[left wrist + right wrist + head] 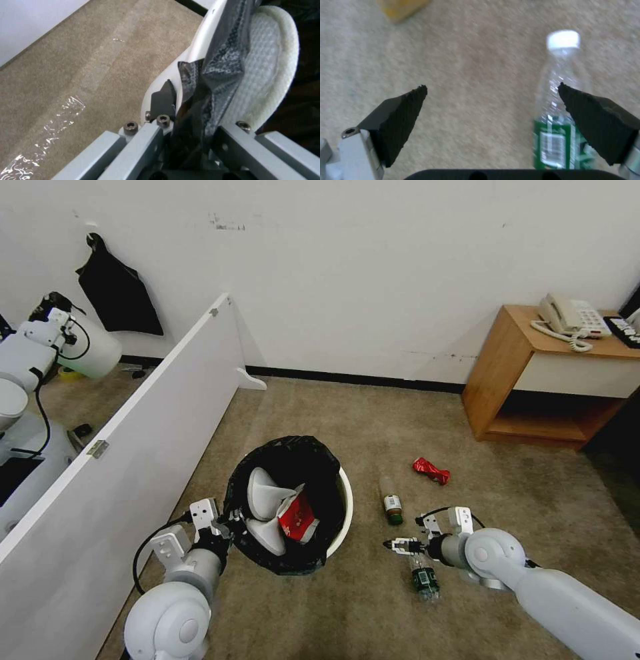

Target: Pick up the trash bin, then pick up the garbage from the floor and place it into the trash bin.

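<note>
The trash bin (345,499), white with a black bag over its rim, stands at the middle of the carpet. It holds white slippers (267,493) and a red-white snack packet (297,517). My left gripper (230,523) is shut on the near-left rim; the left wrist view shows the left gripper (186,105) pinching bag and white wall (200,42), with a slipper (266,62) just inside. My right gripper (400,545) hangs open low over a green-labelled clear bottle (424,578). In the right wrist view that bottle (558,82) lies beside one fingertip (596,117), not between the two. A second bottle (391,501) and a crushed red wrapper (431,471) lie farther off.
A long white partition board (133,447) runs along the left. A wooden side table (527,373) with a telephone (567,317) stands at the back right wall. Another robot holds a pale bin (93,347) at the back left. A scrap of clear film (50,130) lies on the carpet.
</note>
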